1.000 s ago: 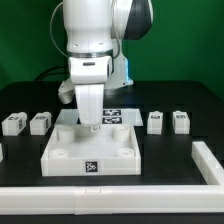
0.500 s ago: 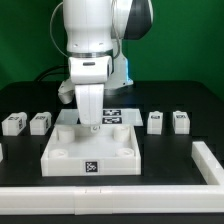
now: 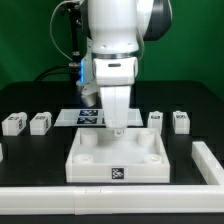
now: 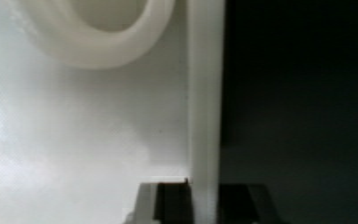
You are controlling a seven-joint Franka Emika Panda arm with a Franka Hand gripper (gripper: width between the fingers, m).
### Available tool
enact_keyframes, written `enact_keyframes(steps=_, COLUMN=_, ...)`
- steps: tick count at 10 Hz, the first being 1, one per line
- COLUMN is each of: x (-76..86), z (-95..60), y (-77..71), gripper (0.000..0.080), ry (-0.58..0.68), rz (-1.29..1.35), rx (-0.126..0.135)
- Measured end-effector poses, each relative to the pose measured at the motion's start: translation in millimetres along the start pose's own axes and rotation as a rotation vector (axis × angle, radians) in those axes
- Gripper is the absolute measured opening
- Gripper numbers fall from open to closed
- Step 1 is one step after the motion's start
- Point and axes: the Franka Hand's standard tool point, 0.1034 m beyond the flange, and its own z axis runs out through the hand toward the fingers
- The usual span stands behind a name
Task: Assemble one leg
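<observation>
The large white square tabletop (image 3: 92,171) lies on the black table, corner holes up. My gripper (image 3: 116,128) points straight down at its far wall and is shut on that wall. In the wrist view the wall's thin white edge (image 4: 202,100) runs between my two dark fingers, with my gripper (image 4: 201,203) closed round it and one round corner hole (image 4: 105,25) beside it. Two small white legs (image 3: 13,123) (image 3: 39,122) with marker tags lie on the exterior view's left. Two more legs (image 3: 155,120) (image 3: 180,121) lie on its right, close to the tabletop's far corner.
The marker board (image 3: 88,117) lies flat behind the tabletop, partly hidden by my arm. A low white rail (image 3: 206,160) borders the table on the exterior view's right and along the front (image 3: 60,196).
My gripper and the tabletop have moved together toward the exterior view's right, closer to the two legs there. The four legs have not moved.
</observation>
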Motion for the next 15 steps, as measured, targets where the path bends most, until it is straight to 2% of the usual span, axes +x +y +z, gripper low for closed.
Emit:
enact_keyframes(steps=3, x=32.7, z=0.8, y=23.7, gripper=0.0054, ry=0.017, rz=-0.041, rx=-0.020)
enact_keyframes(steps=4, x=39.8, z=1.0, y=26.1, gripper=0.0054, ry=0.021, rz=-0.042, rx=-0.023)
enact_keyframes(steps=8, x=43.4, z=1.6, y=27.4, gripper=0.0054, ry=0.024, rz=-0.019, rx=-0.027)
enact_keyframes(steps=9, x=42.9, z=3.7, y=26.1, gripper=0.0144, ry=0.024, rz=-0.015, rx=-0.023)
enact_keyframes(steps=10, x=41.2, z=4.4, y=25.9, gripper=0.0279, ry=0.024, rz=-0.012, rx=-0.022)
enact_keyframes(steps=11, x=39.9, z=4.4, y=26.1, gripper=0.0279, ry=0.023, rz=-0.009, rx=-0.021)
enact_keyframes(steps=13, x=39.8, z=4.5, y=25.8, gripper=0.0595, ry=0.023, rz=-0.007, rx=-0.021)
enact_keyframes(steps=14, x=40.0, z=4.4, y=25.9, gripper=0.0638, ry=0.024, rz=0.000, rx=-0.021)
enact_keyframes(steps=15, x=40.5, z=4.3, y=25.8, gripper=0.0638, ry=0.024, rz=0.004, rx=-0.021)
